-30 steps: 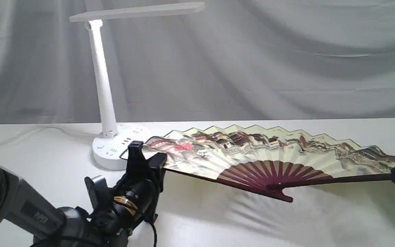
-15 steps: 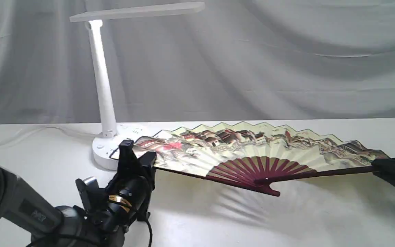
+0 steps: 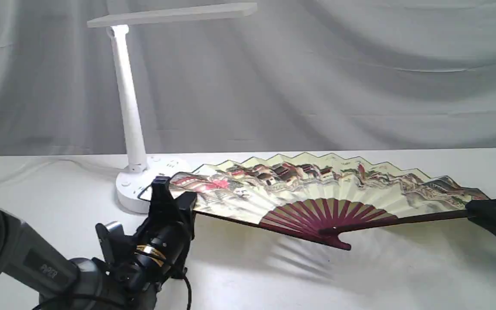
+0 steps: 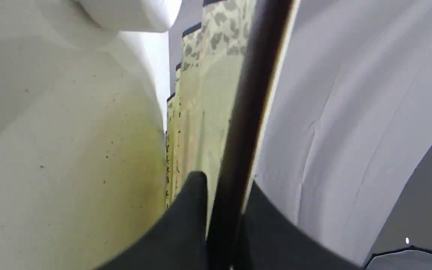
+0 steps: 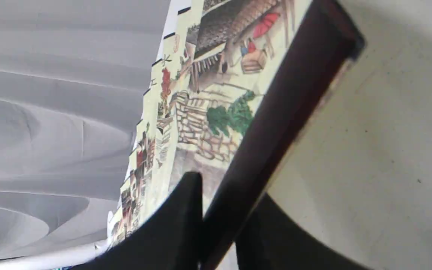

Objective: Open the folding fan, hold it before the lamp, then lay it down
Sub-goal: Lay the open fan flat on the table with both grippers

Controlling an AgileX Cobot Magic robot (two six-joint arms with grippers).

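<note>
The lamp (image 3: pixel 129 107) stands at the back left of the table (image 3: pixel 360 275), its stem upright and its long head reaching right, well above everything else. Just in front of its round base, the left gripper (image 3: pixel 174 194) comes up from the near left corner. Its jaws are closed tight on the dark outer rib at the left end of the fan (image 3: pixel 317 185); the left wrist view shows that rib running straight between the two black fingers (image 4: pixel 191 195).

The fan is spread fully open between the two arms, painted side toward the exterior camera and leaning back. Its left tip crosses in front of the lamp's base. Its pivot hangs low, just over the table, and the shadow under it suggests that it is not resting there. Gripping one outer rib at each end is what keeps the pleats stretched; a single grip would probably let them fold back.

At the far right, the right gripper (image 3: pixel 495 215) has its jaws closed on the other outer rib, a narrow gap filled by the wood, as the right wrist view shows.

The fan sits before the lamp's foot, not its head, so I cannot tell whether the showing or the laying down is in hand.

Compared with a second ago, the whole fan has shifted left toward the lamp. The left gripper has moved with it, and the right gripper has come further into view. Over the last half second almost nothing changes.
</note>
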